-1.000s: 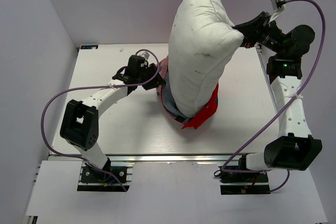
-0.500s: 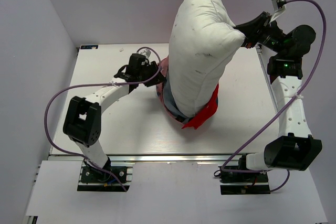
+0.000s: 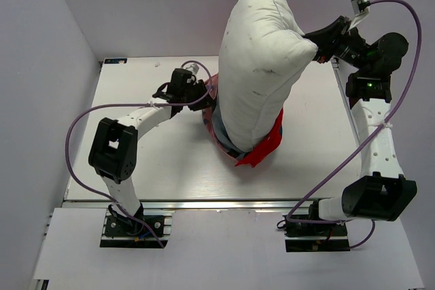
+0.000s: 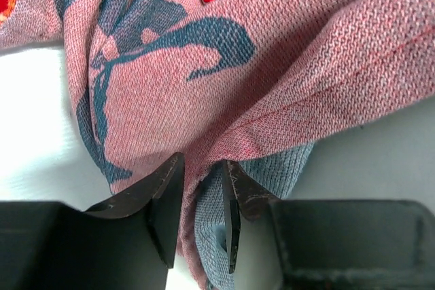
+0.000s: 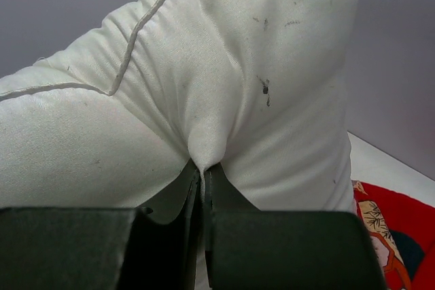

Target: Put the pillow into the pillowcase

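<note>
The white pillow (image 3: 262, 59) stands on end in the middle of the table, its lower end down in the bunched red pillowcase (image 3: 262, 151). My right gripper (image 3: 318, 48) is shut on a pinch of the pillow's upper right side; the right wrist view shows the white fabric (image 5: 204, 100) nipped between the jaws (image 5: 202, 168). My left gripper (image 3: 204, 94) is at the pillowcase's left edge, partly closed around a fold of its pink lining (image 4: 272, 86), with cloth between the fingertips (image 4: 202, 181). The pillow's lower end is hidden inside the case.
The white table (image 3: 149, 161) has grey walls on the left and back. A red corner of the pillowcase (image 5: 387, 236) shows low right in the right wrist view. Purple cables (image 3: 68, 140) loop off both arms.
My left arm has shifted slightly up and to the right, its elbow swinging inward, its gripper closing on the pillowcase edge. The pillow and the right gripper have not visibly moved.
</note>
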`<state>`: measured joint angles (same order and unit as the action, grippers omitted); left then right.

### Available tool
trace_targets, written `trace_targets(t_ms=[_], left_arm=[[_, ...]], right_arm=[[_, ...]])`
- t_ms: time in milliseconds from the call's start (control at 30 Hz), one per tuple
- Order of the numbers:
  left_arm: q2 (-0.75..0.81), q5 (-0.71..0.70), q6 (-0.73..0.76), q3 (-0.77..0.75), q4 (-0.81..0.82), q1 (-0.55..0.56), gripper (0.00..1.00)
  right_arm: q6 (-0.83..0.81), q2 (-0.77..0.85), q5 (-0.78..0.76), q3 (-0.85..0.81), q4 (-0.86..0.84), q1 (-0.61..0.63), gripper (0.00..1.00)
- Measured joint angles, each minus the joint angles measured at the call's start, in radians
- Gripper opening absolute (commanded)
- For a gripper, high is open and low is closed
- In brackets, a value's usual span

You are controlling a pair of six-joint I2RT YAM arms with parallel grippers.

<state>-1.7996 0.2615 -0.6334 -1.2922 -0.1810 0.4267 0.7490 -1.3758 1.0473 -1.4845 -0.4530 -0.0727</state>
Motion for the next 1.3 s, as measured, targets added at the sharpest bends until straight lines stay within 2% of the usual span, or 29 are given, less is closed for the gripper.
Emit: trace_targets(t_ms=[267, 400, 600, 800, 1000, 1100, 1133, 1300], left_arm=[[-0.031, 0.060, -0.001, -0.006, 0.064, 0.000, 0.51], [-0.031, 0.137, -0.002, 0.006, 0.143, 0.000, 0.51], [-0.032, 0.216, -0.002, 0.027, 0.193, -0.002, 0.47], [-0.063, 0.216, 0.017, 0.024, 0.173, -0.002, 0.36], [-0.102, 0.171, 0.044, 0.024, 0.109, -0.002, 0.32], [-0.106, 0.159, 0.047, 0.029, 0.105, -0.006, 0.22], [-0.106, 0.159, 0.048, 0.034, 0.112, -0.006, 0.15], [-0.104, 0.189, 0.043, 0.062, 0.165, -0.008, 0.00]], right_arm=[[0.002, 0.000, 0.003, 0.010, 0.001, 0.000, 0.00], [0.002, 0.000, 0.003, 0.010, 0.001, -0.001, 0.00], [0.004, 0.000, 0.003, 0.010, 0.000, -0.005, 0.00], [0.004, 0.000, 0.003, 0.010, 0.000, -0.006, 0.00], [0.008, 0.000, 0.004, 0.010, 0.000, -0.007, 0.00], [0.008, 0.000, 0.006, 0.010, 0.000, -0.008, 0.00], [0.008, 0.000, 0.006, 0.010, 0.000, -0.009, 0.00], [0.010, 0.000, 0.007, 0.010, 0.000, -0.011, 0.00]])
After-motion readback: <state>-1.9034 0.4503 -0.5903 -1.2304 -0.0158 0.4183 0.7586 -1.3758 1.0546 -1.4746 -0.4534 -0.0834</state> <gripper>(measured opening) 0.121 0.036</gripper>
